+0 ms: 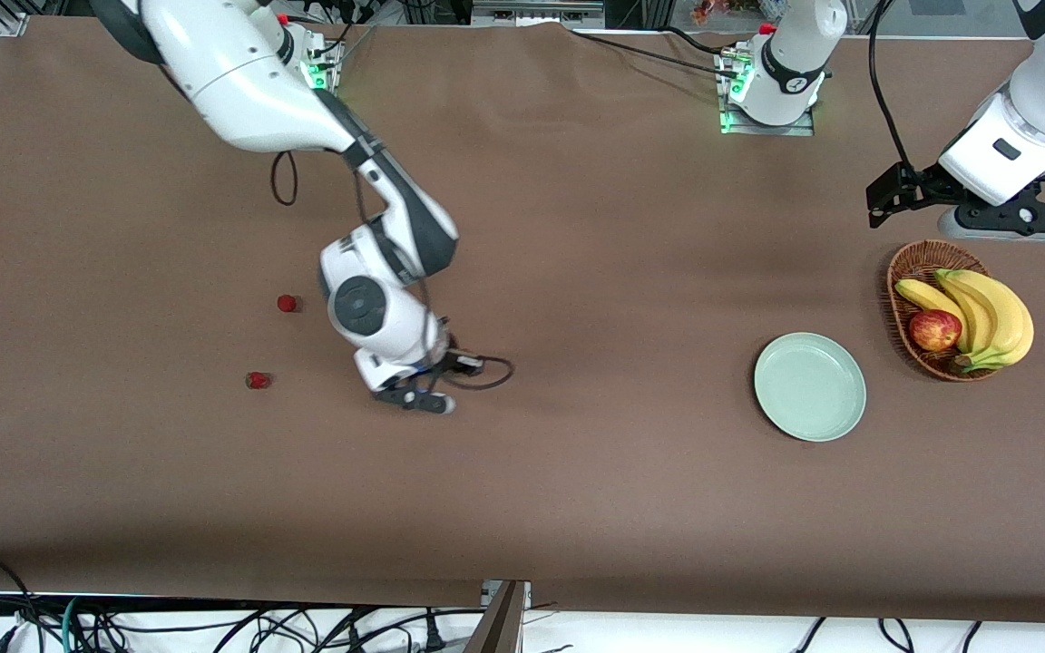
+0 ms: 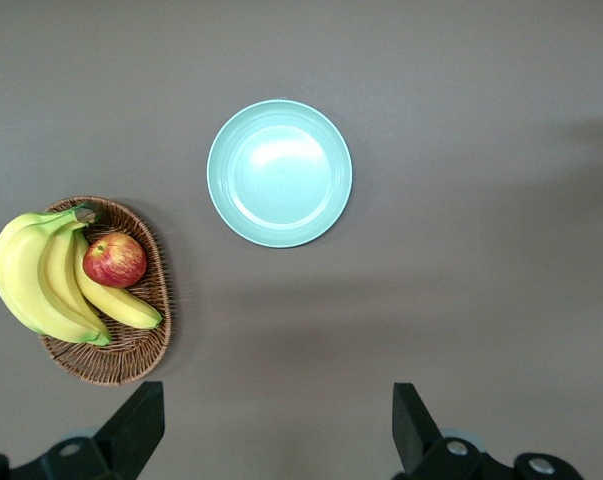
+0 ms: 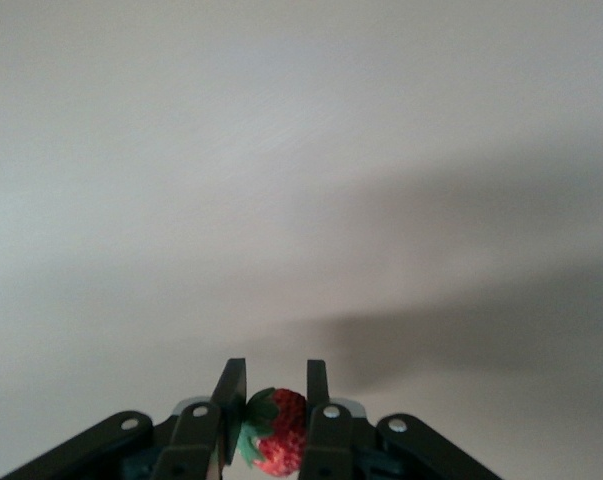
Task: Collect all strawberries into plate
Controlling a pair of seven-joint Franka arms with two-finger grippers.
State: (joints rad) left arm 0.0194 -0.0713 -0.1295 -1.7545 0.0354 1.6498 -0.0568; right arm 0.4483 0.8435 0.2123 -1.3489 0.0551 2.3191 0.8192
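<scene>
A brown worktop [image 1: 577, 272] seen from a high camera facing two white robot arms. The right arm reaches down toward the middle of the worktop, and its right gripper [image 1: 414, 396] sits low over the bare surface. In the right wrist view the right gripper's jaws are closed on a strawberry [image 3: 278, 441], red with a green leafy top, pinched between the two fingers [image 3: 229, 395].

Two more strawberries lie loose on the worktop toward the right arm's end: one strawberry [image 1: 286, 303] farther from the front camera, and another strawberry [image 1: 258, 380] nearer to it. They are apart from each other and from the right gripper.

The pale green plate [image 1: 810, 386] lies toward the left arm's end, with nothing in it. Just beside it stands a wicker basket [image 1: 924, 355] holding bananas [image 1: 994, 313] and a red apple [image 1: 934, 330].

The left arm waits, its left gripper [image 1: 985, 210] raised above the basket, jaws spread wide open and holding nothing.
</scene>
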